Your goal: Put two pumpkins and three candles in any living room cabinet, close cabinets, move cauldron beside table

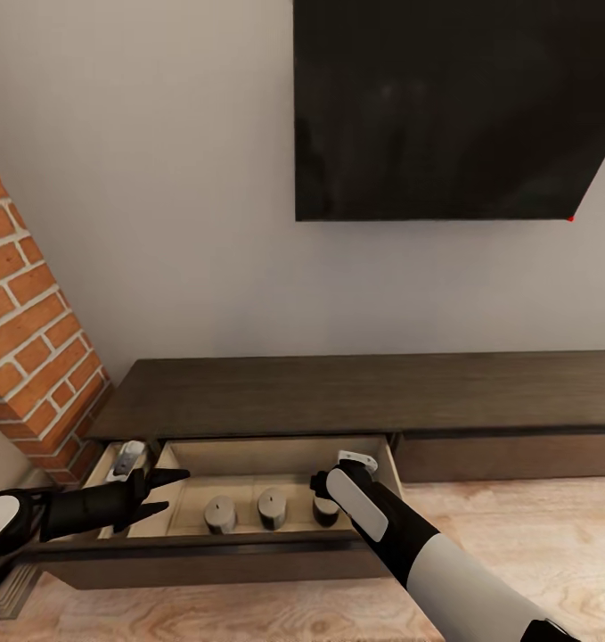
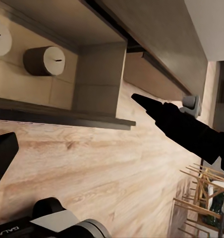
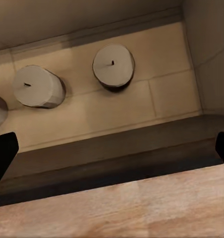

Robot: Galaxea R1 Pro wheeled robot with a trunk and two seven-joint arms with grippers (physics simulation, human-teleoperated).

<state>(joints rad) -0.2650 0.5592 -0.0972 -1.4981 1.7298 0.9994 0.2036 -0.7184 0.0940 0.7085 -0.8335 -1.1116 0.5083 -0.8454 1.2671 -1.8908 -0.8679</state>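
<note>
While a brick pillar [image 1: 35,339] is framing the left of the head view, the left claw [image 1: 164,491] is hanging released, its black fingers [image 1: 173,476] splayed over the left end of the pulled-out drawer [image 1: 275,456] of the long dark cabinet [image 1: 373,392]. A small grey-and-white object [image 1: 128,458] is lying in the narrower compartment just beside that claw; what it is cannot be told. Three candles are standing in a row on the drawer's tan floor: one at left [image 1: 220,514], one in the middle [image 1: 272,507], and a third [image 1: 325,511] partly hidden behind the right arm. The right claw [image 1: 324,486] is hovering above that third candle, and the head view is not showing its jaws. The right wrist view is giving what the head view cannot: two dark fingertips [image 3: 3,156] standing wide apart at the picture's edges, released, with the candles [image 3: 113,65] below, wicks visible. A black screen [image 1: 445,107] is hanging on the wall above the cabinet's right half.
</note>
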